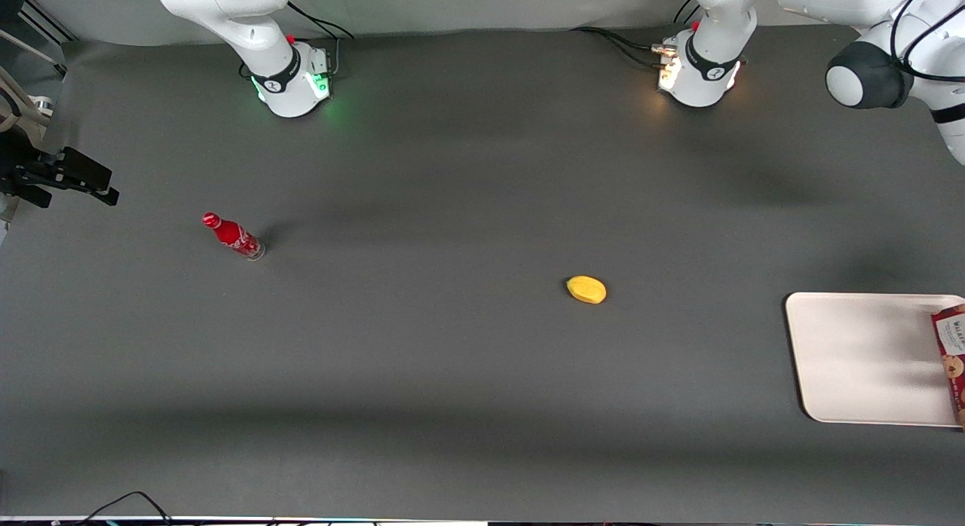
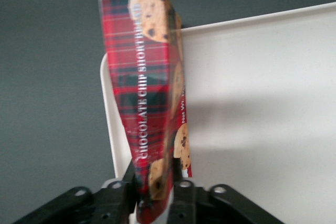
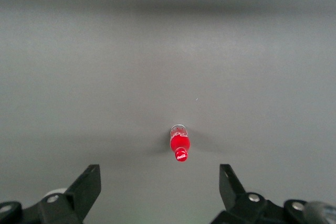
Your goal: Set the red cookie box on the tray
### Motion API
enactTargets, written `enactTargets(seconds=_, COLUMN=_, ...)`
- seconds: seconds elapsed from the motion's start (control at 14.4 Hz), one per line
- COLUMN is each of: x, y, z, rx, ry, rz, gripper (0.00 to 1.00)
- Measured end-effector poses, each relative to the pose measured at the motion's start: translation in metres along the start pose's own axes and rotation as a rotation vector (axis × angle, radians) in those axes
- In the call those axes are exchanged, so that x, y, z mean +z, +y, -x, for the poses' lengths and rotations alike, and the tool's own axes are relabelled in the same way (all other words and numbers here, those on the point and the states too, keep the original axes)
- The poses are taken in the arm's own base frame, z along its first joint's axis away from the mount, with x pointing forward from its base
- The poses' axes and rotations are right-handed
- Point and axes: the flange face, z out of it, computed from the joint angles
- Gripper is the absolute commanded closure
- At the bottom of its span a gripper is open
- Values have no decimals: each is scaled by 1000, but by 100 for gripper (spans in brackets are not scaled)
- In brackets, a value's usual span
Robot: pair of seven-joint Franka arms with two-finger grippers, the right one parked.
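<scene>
Pincer (image 2: 157,192) opening at one end of the red cookie box (image 2: 149,103), which rests on the tray's rim.

Largest first: the table (image 1: 452,375), then the tray (image 1: 859,360) at the working arm's end, then the box, being let go by opening fingers and hanging partly past the tray's edge. Released now, it would likely stay on the rim. Yellow fruit (image 1: 586,289) and red bottle (image 1: 234,237) stand well apart.
</scene>
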Motion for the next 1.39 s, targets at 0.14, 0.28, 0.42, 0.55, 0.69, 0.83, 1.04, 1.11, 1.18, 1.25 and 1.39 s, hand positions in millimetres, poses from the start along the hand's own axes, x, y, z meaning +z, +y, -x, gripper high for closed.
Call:
enactTargets(seconds=0.14, x=-6, y=-6, z=0, rx=-5, ry=12, rz=-8, gripper=0)
enactTargets(seconds=0.28, x=-23, y=-8, z=-6, rx=-6, ry=34, rz=-14, gripper=0)
enactTargets(seconds=0.42, x=-55, y=-6, z=-11, rx=-27, ry=28, rz=11, gripper=0)
enactTargets(seconds=0.55, x=-100, y=6, z=-12, rx=-62, ry=-23, rz=86, gripper=0)
enactTargets(seconds=0.69, x=-147, y=34, z=-12, rx=-123, ry=-81, rz=169, gripper=0)
enactTargets(seconds=0.83, x=-184, y=75, z=-12, rx=-162, ry=-117, rz=221, gripper=0)
enactTargets(seconds=1.04, x=-228, y=147, z=-1, rx=-163, ry=-146, rz=281, gripper=0)
enactTargets(seconds=1.11, x=-245, y=171, z=6, rx=-165, ry=-161, rz=276, gripper=0)
enactTargets(seconds=1.18, x=-264, y=197, z=13, rx=-173, ry=-173, rz=267, gripper=0)
enactTargets(seconds=1.25, x=-283, y=226, z=22, rx=-184, ry=-179, rz=257, gripper=0)
enactTargets(seconds=1.39, x=-325, y=287, z=43, rx=-182, ry=-176, rz=233, gripper=0)
